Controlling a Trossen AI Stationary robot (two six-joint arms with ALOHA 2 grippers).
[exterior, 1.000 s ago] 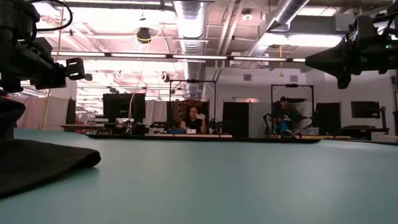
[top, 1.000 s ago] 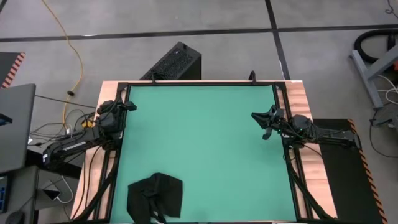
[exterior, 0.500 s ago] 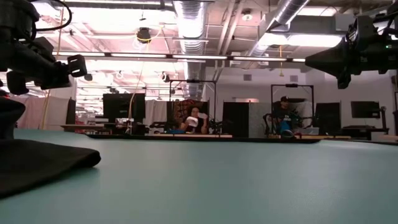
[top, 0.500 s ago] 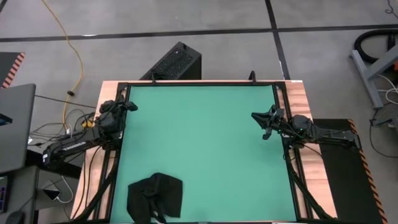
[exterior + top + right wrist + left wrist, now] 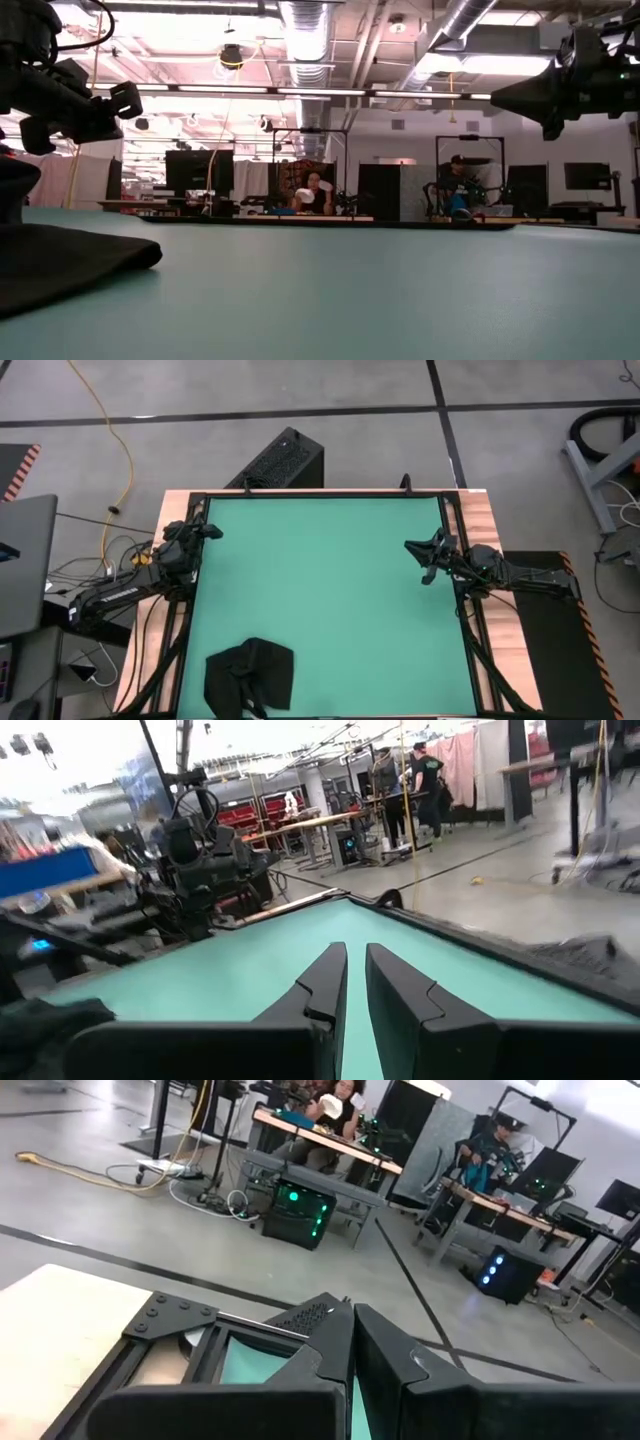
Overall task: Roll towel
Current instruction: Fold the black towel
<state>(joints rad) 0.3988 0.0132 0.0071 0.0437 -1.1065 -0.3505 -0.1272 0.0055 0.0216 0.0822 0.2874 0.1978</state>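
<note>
The towel (image 5: 250, 675) is a black cloth lying crumpled in a heap on the green mat near the table's near left corner. It also shows at the left of the low view (image 5: 60, 265) and in the right wrist view (image 5: 40, 1020). My left gripper (image 5: 207, 530) hovers at the mat's far left edge, shut and empty, its fingers together in the left wrist view (image 5: 352, 1325). My right gripper (image 5: 422, 558) hovers at the mat's right edge, pointing level across the table. A narrow gap shows between its fingers (image 5: 356, 965), with nothing in it. Both are far from the towel.
A black frame (image 5: 320, 493) borders the green mat (image 5: 330, 590), with wooden strips outside it. A black vented box (image 5: 280, 460) stands on the floor beyond the far edge. A laptop (image 5: 25, 560) and cables lie to the left. People sit at desks (image 5: 312, 195) far behind.
My left gripper has turned a little at its wrist, rolling about its own line, without leaving its place at the far left edge. The towel lies as before.
</note>
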